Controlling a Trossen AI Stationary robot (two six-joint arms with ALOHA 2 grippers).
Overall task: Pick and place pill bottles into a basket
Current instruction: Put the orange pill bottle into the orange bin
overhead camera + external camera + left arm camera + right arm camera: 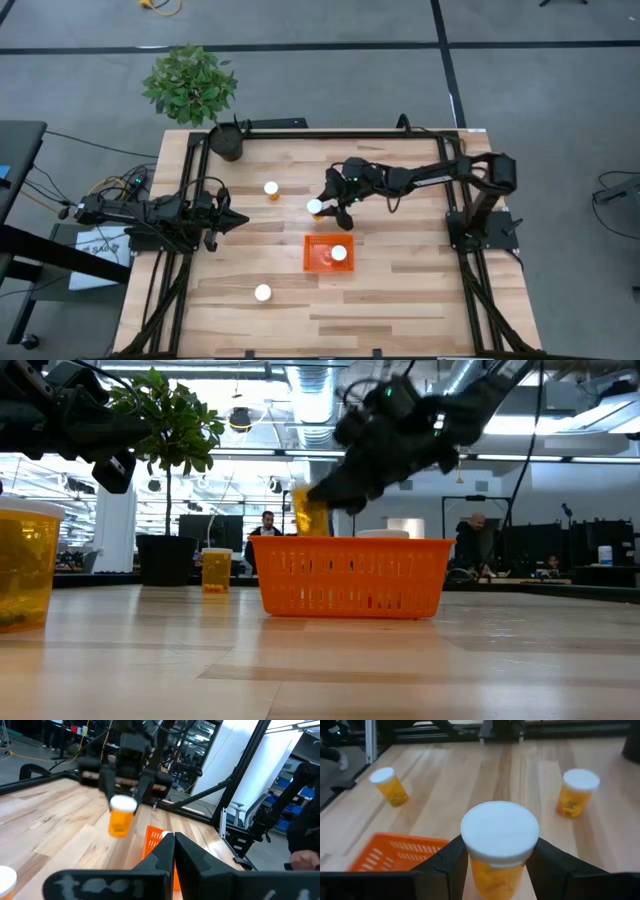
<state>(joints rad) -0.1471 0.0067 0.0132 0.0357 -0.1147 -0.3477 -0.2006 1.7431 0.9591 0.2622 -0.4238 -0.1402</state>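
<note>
— Right gripper (330,207) first: what did we have it doing?

— We had it pinching a bottle (499,845) just below the white cap, a finger (445,862) on either side of the orange body. We held it upright and lifted clear of the table (400,290), near the basket (328,254), on the side toward the plant pot (227,142). From the low view the bottle hung above the rim height, so we judged the grip was chosen to carry it over the wall and let it down cap-up.

— And the left gripper (230,222)?

— It waited well apart from the basket, over the table's left edge. Its fingers were pressed together and held nothing.

— How many bottles did we count?

— Four. One in the right gripper. One already in the basket, its white cap (339,253) showing from above. One standing on the table between the basket and the pot (271,189). One standing on the table on the basket's far side from the pot (262,293), toward the left arm's half.

— So one basket, four bottles, two arms?

— Yes. We judged the job about a quarter done, with a second bottle on its way. The two loose bottles stood upright and apart from each other, so each left room for fingers around it.
</note>
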